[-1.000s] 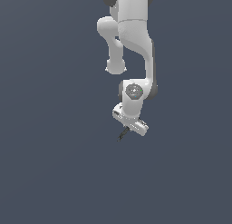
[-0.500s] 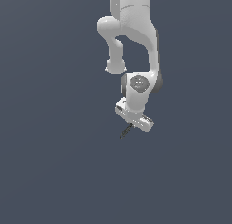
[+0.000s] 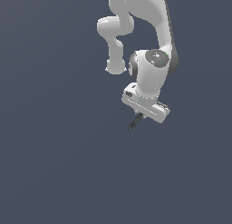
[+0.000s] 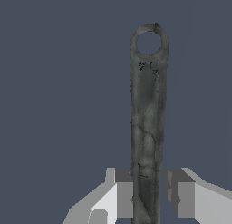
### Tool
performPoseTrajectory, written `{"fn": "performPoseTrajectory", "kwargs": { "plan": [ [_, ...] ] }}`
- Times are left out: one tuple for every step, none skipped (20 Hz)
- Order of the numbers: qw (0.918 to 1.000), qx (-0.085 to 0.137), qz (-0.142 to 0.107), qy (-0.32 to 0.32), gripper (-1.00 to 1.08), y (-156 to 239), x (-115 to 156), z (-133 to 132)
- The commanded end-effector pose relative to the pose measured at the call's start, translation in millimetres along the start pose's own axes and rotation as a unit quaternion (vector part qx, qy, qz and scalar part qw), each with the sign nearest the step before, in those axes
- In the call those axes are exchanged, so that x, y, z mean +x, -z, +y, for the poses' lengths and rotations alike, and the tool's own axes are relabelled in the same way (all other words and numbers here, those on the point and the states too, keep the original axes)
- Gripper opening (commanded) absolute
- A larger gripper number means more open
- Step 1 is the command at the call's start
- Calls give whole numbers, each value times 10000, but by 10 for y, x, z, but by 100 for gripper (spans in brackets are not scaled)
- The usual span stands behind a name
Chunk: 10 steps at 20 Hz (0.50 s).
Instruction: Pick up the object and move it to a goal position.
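Observation:
The object (image 4: 147,109) is a slender dark grey-black rod with a small ring at its far end. In the wrist view it runs straight out from between my two fingers (image 4: 121,193). My gripper (image 4: 148,196) is shut on its near end. In the exterior view the rod (image 3: 134,123) pokes out below the white gripper bar (image 3: 146,105), slanting down toward the exterior view's left. The gripper (image 3: 139,115) holds it in mid-air. The fingers themselves are mostly hidden under the bar in that view.
The white arm (image 3: 152,69) folds down from the top of the exterior view. Around it there is only a plain dark grey-blue background. No goal marker and no other object shows in either view.
The arm has carried the gripper and the rod upward and toward the exterior view's right. The rod stays held in the fingers.

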State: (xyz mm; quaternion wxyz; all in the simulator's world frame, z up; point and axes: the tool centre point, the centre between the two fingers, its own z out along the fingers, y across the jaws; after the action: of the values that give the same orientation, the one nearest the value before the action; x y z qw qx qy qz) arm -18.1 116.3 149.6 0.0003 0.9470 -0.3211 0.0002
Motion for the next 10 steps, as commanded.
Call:
{"fn": "performPoseTrajectory", "kwargs": {
  "plan": [
    [10000, -1, 2, -1, -100, 294, -42, -85],
    [10000, -3, 4, 0, -100, 405, -59, -122],
    [10000, -3, 4, 0, -100, 513, -73, -156],
    [10000, -3, 4, 0, -100, 615, -87, -188],
    [10000, -3, 4, 0, -100, 713, -99, -220],
    [10000, -3, 4, 0, -100, 805, -110, -250],
    [10000, -3, 3, 4, -100, 890, -124, -281],
    [10000, -3, 3, 4, -100, 969, -133, -307],
    [10000, -3, 3, 4, -100, 1042, -141, -332],
    [10000, -3, 3, 4, -100, 1109, -149, -356]
  ]
}}
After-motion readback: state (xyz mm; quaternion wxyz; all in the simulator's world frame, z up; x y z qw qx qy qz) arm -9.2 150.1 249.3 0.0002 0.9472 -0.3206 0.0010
